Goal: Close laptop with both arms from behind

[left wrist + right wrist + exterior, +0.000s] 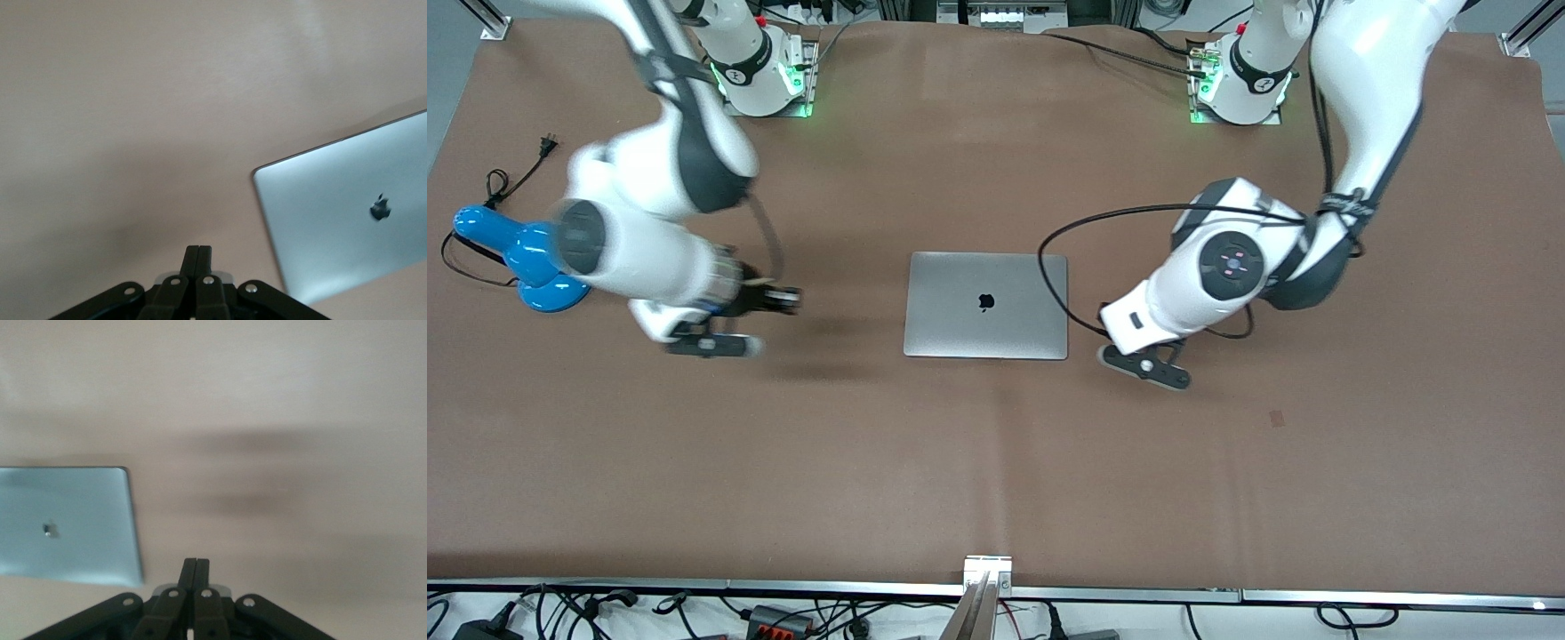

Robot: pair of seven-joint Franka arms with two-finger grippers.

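Observation:
The laptop (985, 305) lies shut and flat at the middle of the brown table, silver lid up with the black apple logo showing. My left gripper (1113, 340) hangs high over the table just beside the laptop's edge toward the left arm's end. In the left wrist view its fingers (198, 250) are shut and empty, with a laptop corner (347, 220) in view. My right gripper (783, 300) is over bare table toward the right arm's end, well clear of the laptop and blurred. In the right wrist view it (196, 562) is shut and empty, with the laptop (67, 523) alongside.
A blue hair dryer-like object (516, 258) with a black cord and plug (547, 142) lies near the table edge at the right arm's end. A black cable (1049, 240) loops from the left arm over the laptop's edge. A metal bracket (987, 569) sits at the table edge nearest the camera.

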